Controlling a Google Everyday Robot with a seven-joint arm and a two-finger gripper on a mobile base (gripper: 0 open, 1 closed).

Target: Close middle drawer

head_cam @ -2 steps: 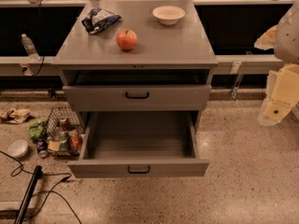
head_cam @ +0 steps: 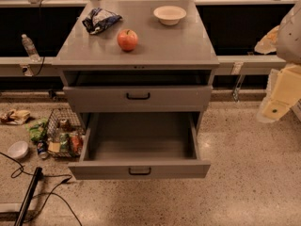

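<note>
The middle drawer (head_cam: 139, 170) is a wide, shallow grey metal drawer with a small black bar handle. It is pulled far out of the cabinet and its inside is bare. The uppermost grey drawer (head_cam: 138, 97) above it stands slightly out, with a dark gap over its front. The lowest drawer is hidden under the open one. My gripper (head_cam: 274, 108), a cream-coloured piece at the end of the white arm, hangs at the right edge of the view. It is well to the right of the cabinet, higher than the uppermost drawer, and touches nothing.
On the cabinet top (head_cam: 188, 46) sit a red apple (head_cam: 127, 39), a white bowl (head_cam: 170, 14) and a crumpled chip bag (head_cam: 99, 20). Left of the cabinet, a wire basket (head_cam: 63, 135) of cans, a small bowl (head_cam: 18, 149) and black cables (head_cam: 28, 192) are on the floor. A water bottle (head_cam: 29, 46) stands on the ledge.
</note>
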